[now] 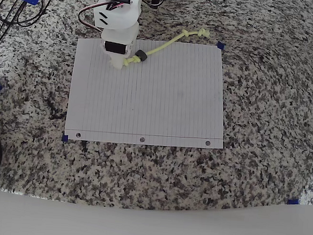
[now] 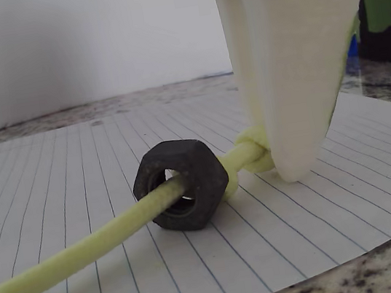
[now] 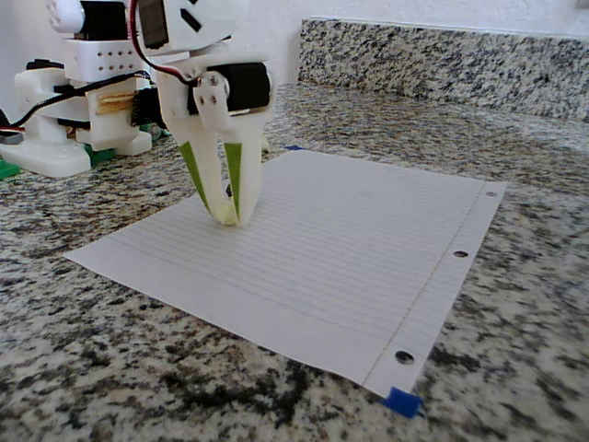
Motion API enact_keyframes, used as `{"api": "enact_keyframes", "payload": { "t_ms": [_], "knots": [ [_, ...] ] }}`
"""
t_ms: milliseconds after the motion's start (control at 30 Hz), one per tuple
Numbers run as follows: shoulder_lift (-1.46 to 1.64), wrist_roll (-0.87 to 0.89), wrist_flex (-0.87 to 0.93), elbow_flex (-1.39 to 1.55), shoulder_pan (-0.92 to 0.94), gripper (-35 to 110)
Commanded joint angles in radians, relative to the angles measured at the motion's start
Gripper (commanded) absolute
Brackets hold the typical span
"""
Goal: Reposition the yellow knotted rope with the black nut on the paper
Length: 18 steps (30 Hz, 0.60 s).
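Gripper: the white two-finger gripper (image 3: 233, 217) stands nearly upright with its tips down on the sheet; in the fixed view the two fingers converge to a near-closed point, pinching one knotted end of the cord between them.
Gripper, from above: the white arm body covers the sheet's 11 o'clock corner region, with the gripper (image 1: 119, 62) tips just inside the top edge.
Rope: the thin pale yellow-green knotted rope (image 1: 164, 44) runs from the gripper tips toward 2 o'clock, crosses the sheet's top edge and ends in a knot lying on the granite, just beside the top right corner.
Rope, wrist view: the yellow knotted rope (image 2: 72, 257) passes through the nut; its near knot sits against the white finger (image 2: 294, 65).
Nut: the small black hexagonal metal nut (image 1: 141, 55) is threaded on the cord, just beside the gripped knot, at 3 o'clock from the tips; it stands on edge on the sheet (image 2: 180, 184).
Paper: the large white lined sheet of paper (image 1: 147, 100) lies flat on the speckled granite countertop (image 1: 270, 104), its three punched holes along the 6 o'clock edge, with blue tape tabs (image 1: 220, 45) at corners.
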Motion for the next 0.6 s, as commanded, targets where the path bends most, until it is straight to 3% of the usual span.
{"api": "enact_keyframes", "payload": {
  "t_ms": [0,567],
  "knots": [
    [0.002,0.006,-0.006,-0.031,-0.005,28],
    [0.037,-0.005,0.044,-0.029,-0.034,28]
  ]
}}
